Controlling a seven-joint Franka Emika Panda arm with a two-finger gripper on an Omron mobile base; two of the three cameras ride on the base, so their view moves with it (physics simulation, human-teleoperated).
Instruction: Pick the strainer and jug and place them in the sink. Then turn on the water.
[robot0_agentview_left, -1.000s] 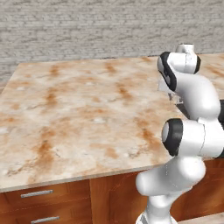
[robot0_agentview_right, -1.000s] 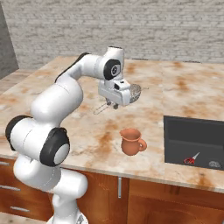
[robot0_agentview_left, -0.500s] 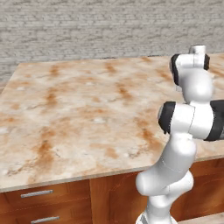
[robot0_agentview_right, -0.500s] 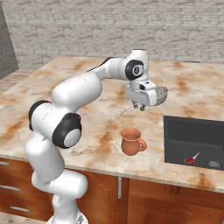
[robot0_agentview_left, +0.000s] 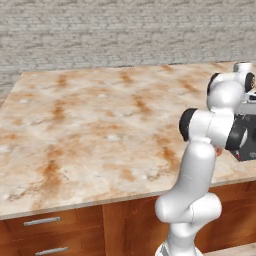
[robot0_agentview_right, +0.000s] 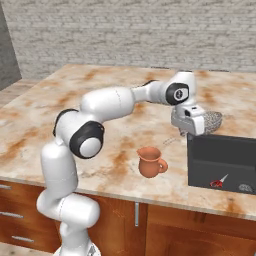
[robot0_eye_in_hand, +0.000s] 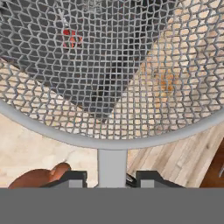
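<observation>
My gripper (robot0_agentview_right: 195, 128) is shut on the strainer (robot0_agentview_right: 213, 121), a silver wire-mesh bowl held in the air by its handle, right beside the left edge of the sink (robot0_agentview_right: 201, 161). In the hand view the strainer's handle (robot0_eye_in_hand: 112, 165) runs down between the two fingertips (robot0_eye_in_hand: 72, 177), and the mesh spreads across the picture with the dark sink (robot0_eye_in_hand: 52, 52) seen through it. The orange jug (robot0_agentview_right: 150, 161) stands upright on the counter, in front of and below the gripper, apart from it. A piece of the jug (robot0_eye_in_hand: 40, 178) shows at the lower left of the hand view.
A small red-tipped object (robot0_agentview_right: 218, 182) lies on the sink floor. The marble counter (robot0_agentview_left: 90, 120) stretches wide to the left, with a brick wall (robot0_agentview_right: 125, 30) behind. Wooden drawers (robot0_agentview_left: 50, 235) sit under the counter's front edge.
The arm has swung right, carrying the strainer from above the middle of the counter to the sink's left edge. The jug has stayed where it was.
</observation>
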